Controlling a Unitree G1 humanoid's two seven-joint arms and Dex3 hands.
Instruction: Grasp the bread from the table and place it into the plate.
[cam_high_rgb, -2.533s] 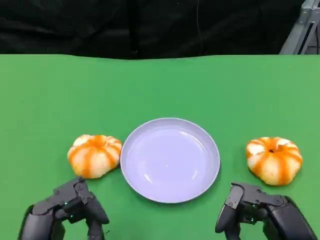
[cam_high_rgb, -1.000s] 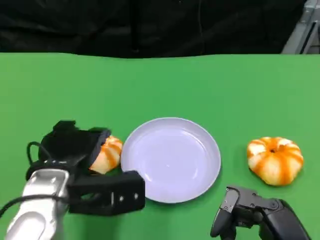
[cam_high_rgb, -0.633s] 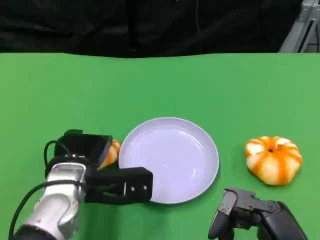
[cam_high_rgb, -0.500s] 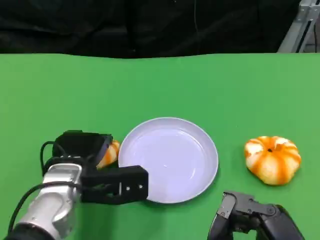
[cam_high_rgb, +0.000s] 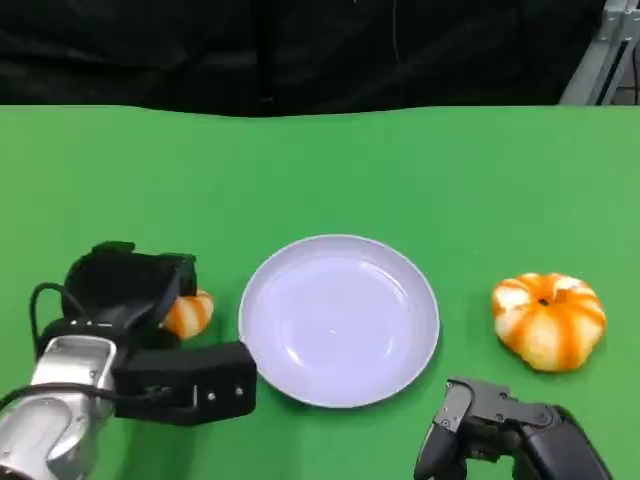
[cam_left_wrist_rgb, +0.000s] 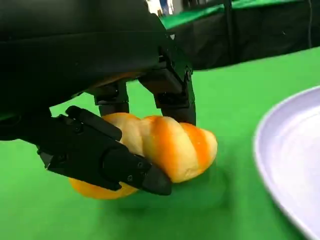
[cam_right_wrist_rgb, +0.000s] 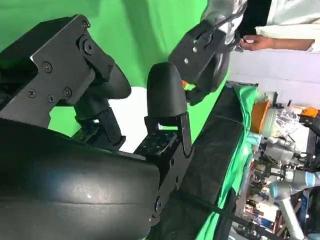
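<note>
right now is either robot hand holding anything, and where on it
The left robot hand grips the bread across its rounded sides, fingers on opposite flanks. The right robot hand holds nothing.

The left hand (cam_high_rgb: 135, 300) is black and blocky, on a shiny silver forearm (cam_high_rgb: 50, 425) at the lower left with a thin black cable (cam_high_rgb: 40, 300) looping beside it. The right hand (cam_high_rgb: 500, 430) at the lower right is black too, with small round screws (cam_right_wrist_rgb: 65, 65) on its flat plates.
</note>
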